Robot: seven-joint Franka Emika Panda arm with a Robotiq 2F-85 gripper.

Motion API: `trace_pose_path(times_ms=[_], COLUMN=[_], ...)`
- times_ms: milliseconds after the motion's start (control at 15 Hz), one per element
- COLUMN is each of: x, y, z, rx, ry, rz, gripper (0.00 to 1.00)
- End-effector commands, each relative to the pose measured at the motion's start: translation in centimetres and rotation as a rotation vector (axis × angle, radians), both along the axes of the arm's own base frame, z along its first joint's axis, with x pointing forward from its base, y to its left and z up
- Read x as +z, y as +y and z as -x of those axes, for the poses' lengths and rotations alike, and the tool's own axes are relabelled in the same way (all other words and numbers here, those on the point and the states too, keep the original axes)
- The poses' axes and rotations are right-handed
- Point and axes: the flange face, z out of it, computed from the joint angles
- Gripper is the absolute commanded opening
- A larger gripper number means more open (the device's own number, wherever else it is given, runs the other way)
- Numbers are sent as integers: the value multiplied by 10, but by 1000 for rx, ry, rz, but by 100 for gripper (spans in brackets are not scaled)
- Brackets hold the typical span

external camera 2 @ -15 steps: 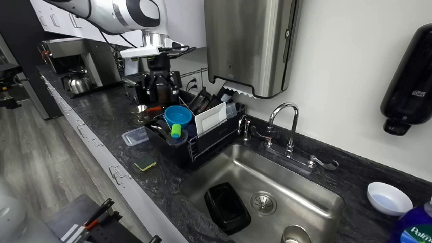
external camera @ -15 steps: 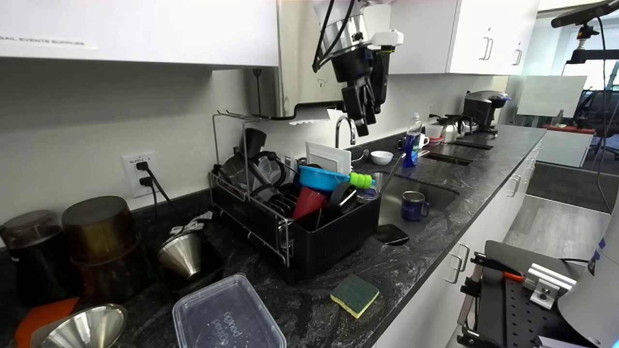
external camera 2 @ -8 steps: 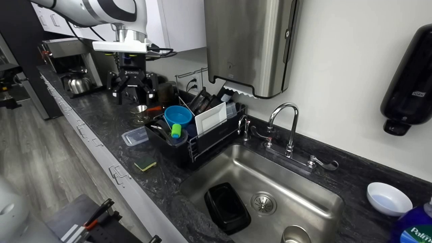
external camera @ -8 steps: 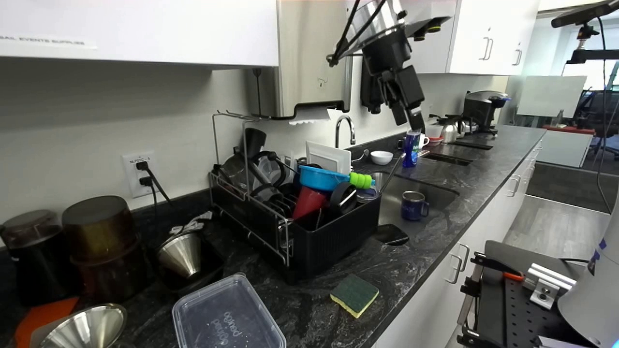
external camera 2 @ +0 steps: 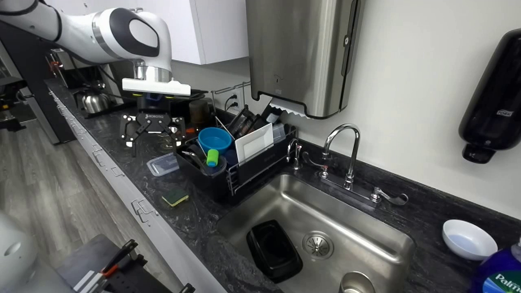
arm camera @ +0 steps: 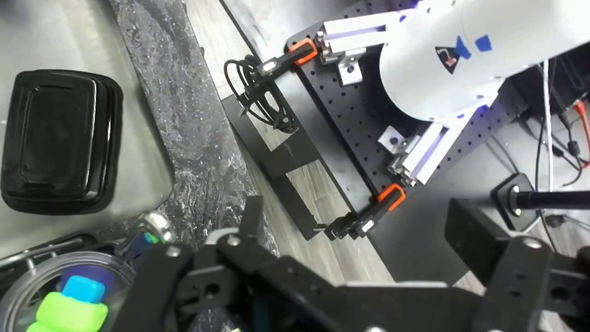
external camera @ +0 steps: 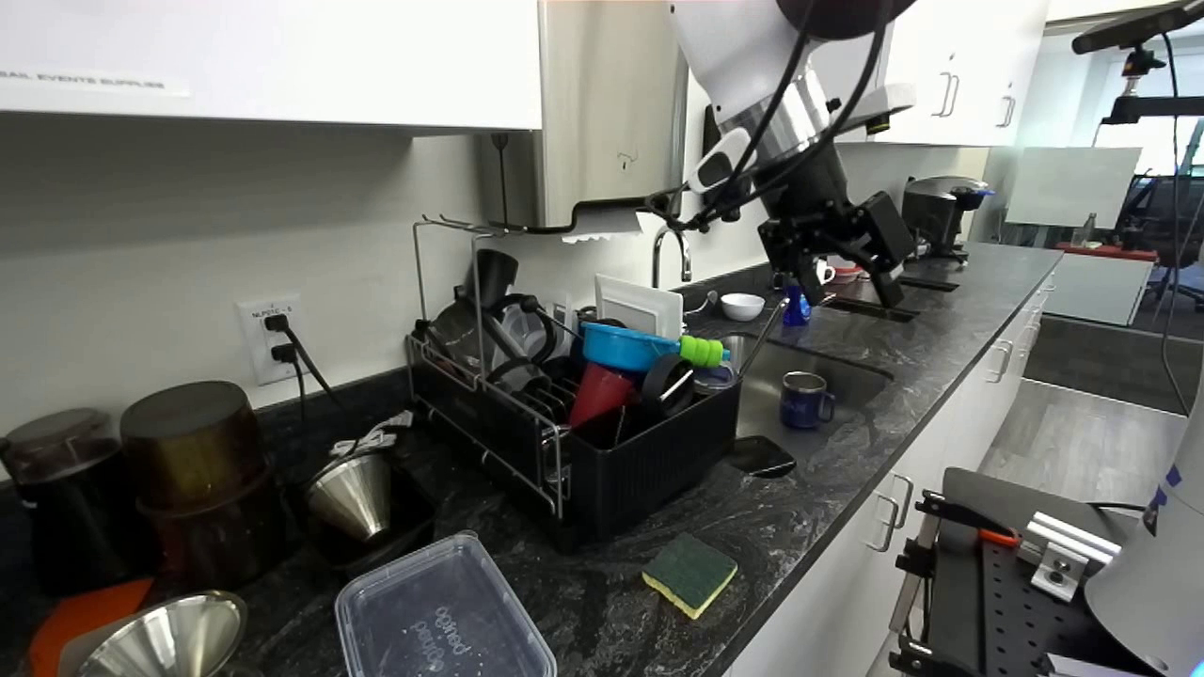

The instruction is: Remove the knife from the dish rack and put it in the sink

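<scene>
My gripper (external camera: 852, 293) is open and empty, raised in the air; it also shows in an exterior view (external camera 2: 156, 149). In the wrist view the gripper (arm camera: 357, 216) has its fingers wide apart over the counter's front edge and floor. The black dish rack (external camera: 649, 475) is full of dishes; it also shows in an exterior view (external camera 2: 266, 158). A long silver handle (external camera: 764, 336) leans out of its sink-side corner; I cannot tell whether it is the knife. No blade shows. The steel sink (external camera 2: 325, 203) lies beside the rack, partly in the wrist view (arm camera: 143, 147).
A black container (external camera 2: 273, 250) and a blue mug (external camera: 805, 400) are in the sink. A blue bowl (external camera: 628, 348), a green handle (external camera: 701, 352) and a white plate (external camera: 638, 306) crowd the rack. A sponge (external camera: 691, 574) lies in front. The faucet (external camera 2: 351, 154) stands behind the sink.
My gripper has moved away from the wall toward the counter's front and lowered, with the wrist turned. Its fingers stay apart. The dishes and rack have not moved.
</scene>
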Motion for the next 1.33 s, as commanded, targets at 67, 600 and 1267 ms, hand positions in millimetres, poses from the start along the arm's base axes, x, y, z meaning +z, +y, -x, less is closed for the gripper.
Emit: trace_pose_path(times_ms=[67, 600, 1267], x=[-15, -25, -46], y=[8, 21, 0], z=[14, 23, 12], rx=[235, 527, 692], ry=[-52, -200, -475], rz=[-23, -101, -84], gripper=[100, 100, 100])
